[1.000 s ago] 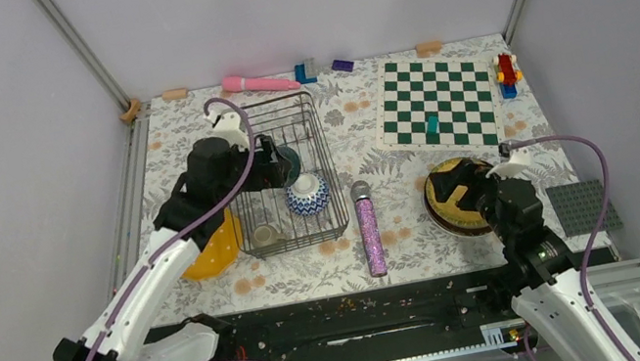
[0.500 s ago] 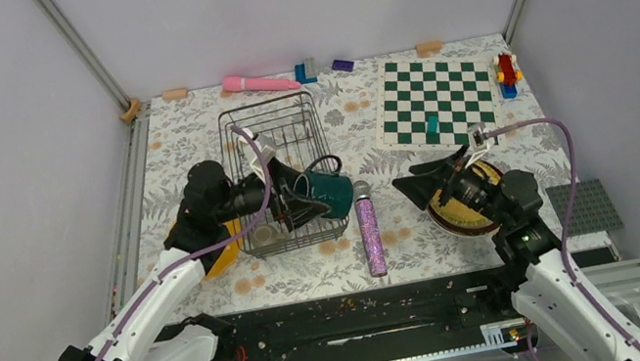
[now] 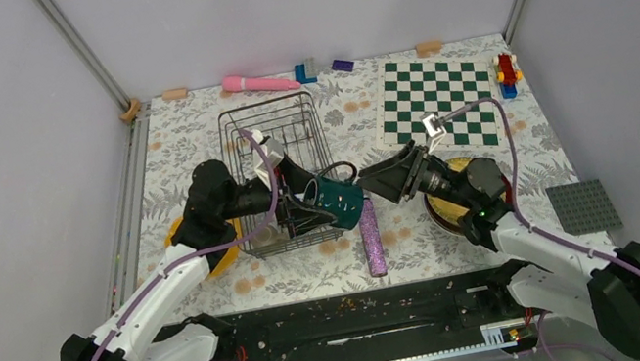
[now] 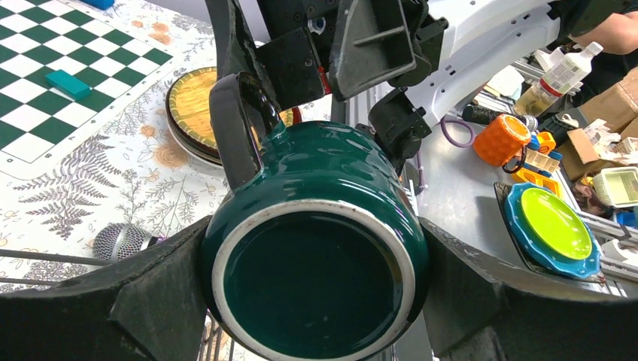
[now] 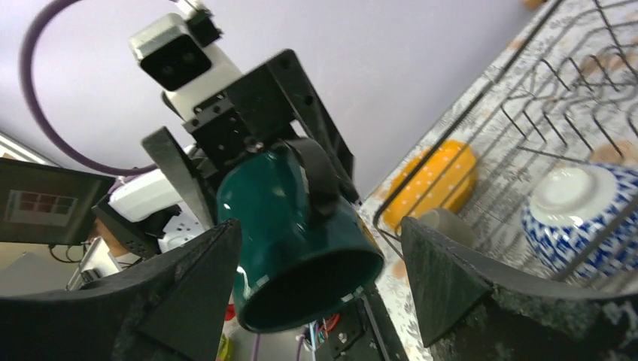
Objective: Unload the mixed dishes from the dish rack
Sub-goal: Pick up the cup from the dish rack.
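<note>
Item under transfer: the dark teal mug (image 3: 336,199). It is off the table, held on its side above the right near corner of the dish rack (image 3: 240,135), between the rack and the glittery purple cylinder (image 3: 371,239). Its base faces the left wrist camera, its mouth points toward the right arm, and its handle (image 4: 232,128) is uppermost.

The left gripper (image 4: 314,244) is clamped on the mug body, one finger pressed against each side of it close to the base.

The right gripper (image 3: 374,181) is level with the mug and aimed at its mouth, jaws spread wide. In the right wrist view its fingers (image 5: 188,293) stand on either side of the mug. Contact cannot be confirmed from any view.

Rack contents: the patterned bowl (image 5: 579,218) sits upside down, foot ring upward, in the near part of the basket. The small greyish cup (image 5: 451,226) is beside it toward the left side. The upright dividers at the far end carry nothing that is visible.

Outside the rack: a yellow plate (image 3: 210,257) lies on the table against the rack's left near side, partly covered by the left arm. A stack of plates (image 3: 452,209) with a dark rim rests on the table under the right arm, near the checkered board (image 3: 440,95). The cylinder lies flat, just right of the rack's near corner.
</note>
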`<state>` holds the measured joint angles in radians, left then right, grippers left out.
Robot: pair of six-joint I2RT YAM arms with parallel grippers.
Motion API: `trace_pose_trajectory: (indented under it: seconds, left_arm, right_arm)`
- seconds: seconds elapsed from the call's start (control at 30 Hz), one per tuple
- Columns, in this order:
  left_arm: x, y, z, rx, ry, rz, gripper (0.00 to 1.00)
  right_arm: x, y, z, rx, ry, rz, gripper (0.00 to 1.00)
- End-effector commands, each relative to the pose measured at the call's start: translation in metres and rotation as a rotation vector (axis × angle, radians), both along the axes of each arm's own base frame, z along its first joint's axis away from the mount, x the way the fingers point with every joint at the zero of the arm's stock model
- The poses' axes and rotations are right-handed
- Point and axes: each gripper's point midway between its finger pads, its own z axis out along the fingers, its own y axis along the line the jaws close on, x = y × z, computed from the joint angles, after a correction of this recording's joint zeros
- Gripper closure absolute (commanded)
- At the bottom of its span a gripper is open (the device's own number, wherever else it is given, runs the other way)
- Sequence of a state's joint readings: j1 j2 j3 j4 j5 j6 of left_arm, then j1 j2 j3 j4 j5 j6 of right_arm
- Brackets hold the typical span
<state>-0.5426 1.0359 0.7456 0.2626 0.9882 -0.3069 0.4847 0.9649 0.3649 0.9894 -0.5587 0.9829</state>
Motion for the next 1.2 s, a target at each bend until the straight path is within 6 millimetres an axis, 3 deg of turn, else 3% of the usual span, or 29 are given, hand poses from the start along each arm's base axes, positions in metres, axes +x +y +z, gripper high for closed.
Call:
trace_pose_trajectory:
  seconds: [0.0, 0.23, 0.33, 0.53, 0.67, 0.83, 0.87, 0.9, 0.97, 1.0, 1.03, 1.17]
  left_arm:
    - [-0.005, -0.005, 0.039, -0.093, -0.147, -0.052, 1.00]
    - [-0.007, -0.008, 0.042, -0.109, -0.127, -0.063, 1.00]
    - [-0.006, -0.008, 0.043, -0.111, -0.126, -0.056, 1.00]
    - [-0.005, -0.008, 0.043, -0.115, -0.119, -0.051, 1.00]
    - [-0.005, -0.010, 0.044, -0.120, -0.114, -0.062, 1.00]
    - [-0.004, -0.011, 0.043, -0.117, -0.107, -0.054, 1.00]
    - [-0.002, -0.011, 0.042, -0.116, -0.104, -0.045, 0.94]
    - [0.000, -0.011, 0.041, -0.112, -0.099, -0.032, 0.81]
    - [0.006, -0.010, 0.038, -0.093, -0.085, 0.010, 0.40]
    - [0.010, -0.010, 0.036, -0.082, -0.080, 0.030, 0.09]
    - [0.013, -0.009, 0.033, -0.071, -0.073, 0.052, 0.02]
    - [0.031, -0.002, 0.022, -0.014, -0.056, 0.183, 0.01]
  right_arm:
    - [-0.007, 0.009, 0.064, 0.168, -0.163, 0.020, 0.17]
    - [-0.009, 0.025, 0.069, 0.192, -0.158, 0.074, 0.25]
    - [-0.010, 0.028, 0.067, 0.186, -0.152, 0.087, 0.33]
    - [-0.007, 0.030, 0.057, 0.133, -0.124, 0.080, 0.57]
    - [-0.009, 0.033, 0.057, 0.122, -0.123, 0.097, 0.65]
    - [-0.011, 0.032, 0.059, 0.127, -0.138, 0.105, 0.92]
    - [-0.012, 0.031, 0.060, 0.131, -0.146, 0.105, 0.98]
    - [-0.013, 0.030, 0.061, 0.133, -0.147, 0.103, 1.00]
    - [-0.012, 0.029, 0.060, 0.131, -0.148, 0.088, 1.00]
    - [-0.012, 0.028, 0.060, 0.126, -0.146, 0.080, 1.00]
    - [-0.011, 0.027, 0.059, 0.119, -0.145, 0.071, 1.00]
    - [-0.005, 0.022, 0.051, 0.063, -0.115, 0.007, 1.00]
